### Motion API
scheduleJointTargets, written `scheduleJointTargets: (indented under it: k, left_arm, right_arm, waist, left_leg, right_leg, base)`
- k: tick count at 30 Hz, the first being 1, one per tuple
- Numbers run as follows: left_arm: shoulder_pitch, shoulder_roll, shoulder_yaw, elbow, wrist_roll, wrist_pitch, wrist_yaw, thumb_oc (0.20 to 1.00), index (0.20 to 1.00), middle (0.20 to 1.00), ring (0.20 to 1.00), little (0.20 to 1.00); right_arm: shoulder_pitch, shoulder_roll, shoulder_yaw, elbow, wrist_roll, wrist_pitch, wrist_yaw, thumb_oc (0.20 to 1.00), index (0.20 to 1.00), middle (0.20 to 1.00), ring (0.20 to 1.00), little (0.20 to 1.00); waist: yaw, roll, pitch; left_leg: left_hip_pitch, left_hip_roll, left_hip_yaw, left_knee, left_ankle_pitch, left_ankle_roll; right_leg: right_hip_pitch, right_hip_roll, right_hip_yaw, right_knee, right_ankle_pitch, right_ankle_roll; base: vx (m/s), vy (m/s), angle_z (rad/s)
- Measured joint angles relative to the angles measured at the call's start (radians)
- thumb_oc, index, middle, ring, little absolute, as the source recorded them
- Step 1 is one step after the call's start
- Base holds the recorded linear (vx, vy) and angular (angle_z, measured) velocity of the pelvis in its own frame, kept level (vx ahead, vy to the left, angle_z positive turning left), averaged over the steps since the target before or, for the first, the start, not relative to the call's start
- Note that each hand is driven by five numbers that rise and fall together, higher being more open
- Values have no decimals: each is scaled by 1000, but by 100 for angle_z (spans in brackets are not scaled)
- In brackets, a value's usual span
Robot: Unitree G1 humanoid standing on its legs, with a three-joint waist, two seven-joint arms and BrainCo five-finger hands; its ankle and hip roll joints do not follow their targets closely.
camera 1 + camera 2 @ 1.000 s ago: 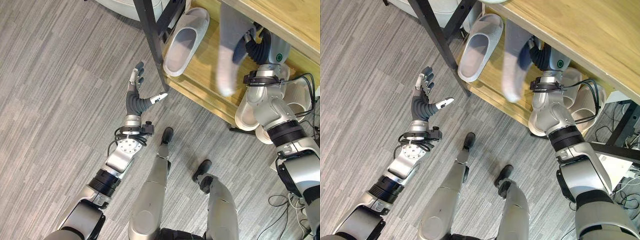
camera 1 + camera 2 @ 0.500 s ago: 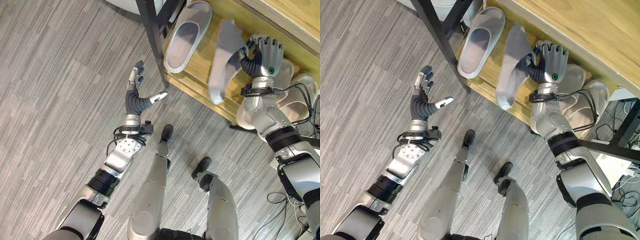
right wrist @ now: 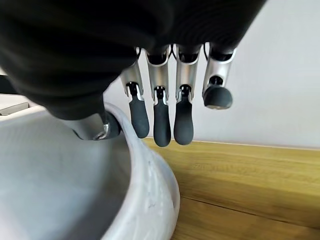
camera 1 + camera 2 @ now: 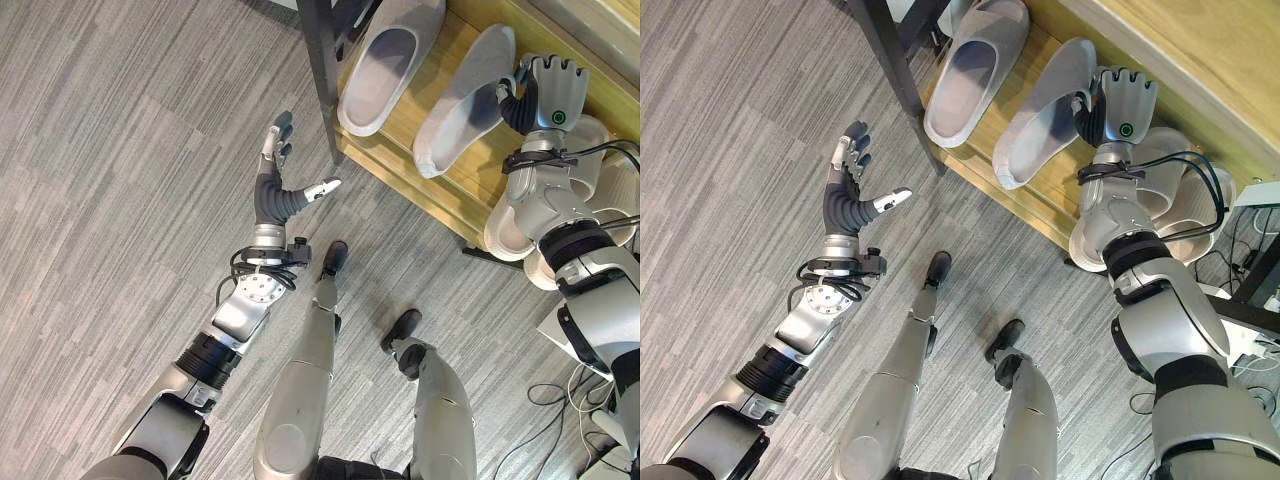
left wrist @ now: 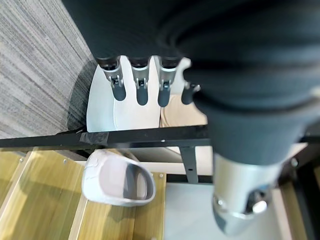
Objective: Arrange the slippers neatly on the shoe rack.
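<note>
Gripping a grey slipper on the wooden shelf, right hand beside another slipper; left hand hovers with fingers spread.

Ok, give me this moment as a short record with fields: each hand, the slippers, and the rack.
left hand: open, fingers spread, over the grey floor beside the rack's dark post
right hand: at the end of the right-hand slipper, thumb inside its rim; fingers bent down
left-hand slipper: lying on the wooden shelf, opening up
right-hand slipper: lying on the same shelf beside the first, opening up
other slippers: pale ones on the shelf under the right arm
</note>
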Motion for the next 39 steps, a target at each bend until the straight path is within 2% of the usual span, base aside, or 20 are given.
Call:
scheduleJointTargets:
  k: [7,11,17,18,19,20,23,24,25,26,27,28,29,33,36,39]
  left_arm:
    - [-10,-2,0,0,0,-1,0,1000,1000,1000,1000,1000]
    - [-9,2,3,-2,0,-2,2,1000,1000,1000,1000,1000]
    - [-5,0,1,-37,1,-2,18,1000,1000,1000,1000,1000]
    - [1,0,3,-37,1,-1,20,1000,1000,1000,1000,1000]
    - [4,0,2,-37,1,-1,22,1000,1000,1000,1000,1000]
    - [10,0,2,-37,1,0,26,1000,1000,1000,1000,1000]
    - [7,1,1,-37,1,1,26,1000,1000,1000,1000,1000]
    - [8,1,0,-36,0,1,26,1000,1000,1000,1000,1000]
    - [8,1,1,-36,0,1,25,1000,1000,1000,1000,1000]
    - [8,0,1,-31,-1,2,24,1000,1000,1000,1000,1000]
    - [12,1,2,-31,-1,4,21,1000,1000,1000,1000,1000]
    - [14,4,0,-30,-1,10,13,1000,1000,1000,1000,1000]
    - [23,3,3,-34,-3,10,6,1000,1000,1000,1000,1000]
    - [47,4,9,-50,-5,10,-18,1000,1000,1000,1000,1000]
    - [38,3,8,-51,-29,11,-23,1000,1000,1000,1000,1000]
    - [21,3,9,-51,-41,11,-26,1000,1000,1000,1000,1000]
  right_arm:
    - [-12,52,-2,-19,0,19,-1,1000,1000,1000,1000,1000]
    - [13,59,-17,-140,0,21,-4,1000,1000,1000,1000,1000]
    - [84,84,-160,-261,13,15,-51,1000,1000,1000,1000,1000]
    - [142,135,-242,-331,51,4,-86,1000,1000,1000,1000,1000]
    - [170,166,-268,-355,76,-7,-101,1000,1000,1000,1000,1000]
    - [227,234,-293,-373,136,-40,-129,1000,1000,1000,1000,1000]
    - [253,320,-319,-290,254,-99,-132,1000,1000,1000,1000,1000]
    - [246,371,-344,-210,406,-147,-129,1000,1000,1000,1000,1000]
    - [244,383,-357,-184,471,-172,-125,1000,1000,1000,1000,1000]
    - [224,388,-358,-127,561,-213,-112,1000,1000,1000,1000,1000]
    - [207,388,-352,-93,614,-250,-107,1000,1000,1000,1000,1000]
    - [202,383,-355,-94,679,-274,-90,1000,1000,1000,1000,1000]
    - [191,380,-365,-76,741,-295,-67,1000,1000,1000,1000,1000]
    - [167,361,-364,-46,917,-345,-1,1000,1000,1000,1000,1000]
    - [131,363,-362,-52,1054,-392,58,1000,1000,1000,1000,1000]
    - [116,371,-350,-56,1120,-411,93,1000,1000,1000,1000,1000]
  waist:
    - [-5,0,0]
    - [-9,0,0]
    - [-13,0,0]
    - [-20,0,0]
    - [-25,0,0]
    - [-32,0,0]
    - [-45,1,0]
    - [-44,1,0]
    - [-40,2,0]
    - [-36,2,0]
    - [-33,3,0]
    - [-34,3,-1]
    - [-29,6,-2]
    - [-1,6,-2]
    - [1,6,-2]
    - [4,7,-2]
  left_leg:
    - [-1,2,3,-5,5,-3]
    - [1,5,6,-5,10,-1]
    - [6,7,11,-6,10,-2]
    - [10,8,18,-8,10,-2]
    - [13,10,24,-7,10,-1]
    - [23,12,35,-8,10,-1]
    - [24,18,39,-7,10,-1]
    - [24,22,48,-8,10,-2]
    - [24,23,52,-9,-1,-5]
    - [24,22,57,-5,10,-3]
    - [24,24,57,-7,-7,-13]
    - [25,20,56,-6,-15,-6]
    - [26,17,53,-7,-8,-15]
    - [25,16,53,-12,0,-9]
    - [25,13,54,-12,3,-6]
    - [26,12,54,-12,4,-6]
  right_leg:
    - [-7,-2,3,2,-1,0]
    - [-9,-2,7,6,2,-1]
    - [-14,-5,15,11,2,-3]
    - [-14,-4,23,10,3,-4]
    - [-14,-4,30,10,3,-3]
    - [-12,-1,41,9,6,-4]
    - [-14,2,45,10,8,-6]
    - [-22,3,53,12,8,-7]
    - [-26,3,58,16,5,-9]
    - [-31,3,65,20,8,-10]
    - [-32,0,63,22,5,-11]
    - [-31,-4,63,32,-2,-10]
    - [-32,-5,65,33,-4,-12]
    - [-33,-7,61,35,-7,-13]
    - [-31,-10,60,35,-7,-13]
    - [-29,-11,59,33,-7,-12]
  base:
    - [-13,18,-1]
    - [-21,16,-2]
    - [-3,3,-2]
    - [-11,7,-12]
    - [-26,-2,-21]
    - [-42,0,-18]
    - [-13,-4,-12]
    - [-30,15,-13]
    - [76,-28,-15]
    - [10,-5,-11]
    - [107,-58,-3]
    - [15,-14,5]
    - [20,-24,10]
    - [16,-22,5]
    - [3,-2,1]
    - [0,0,0]
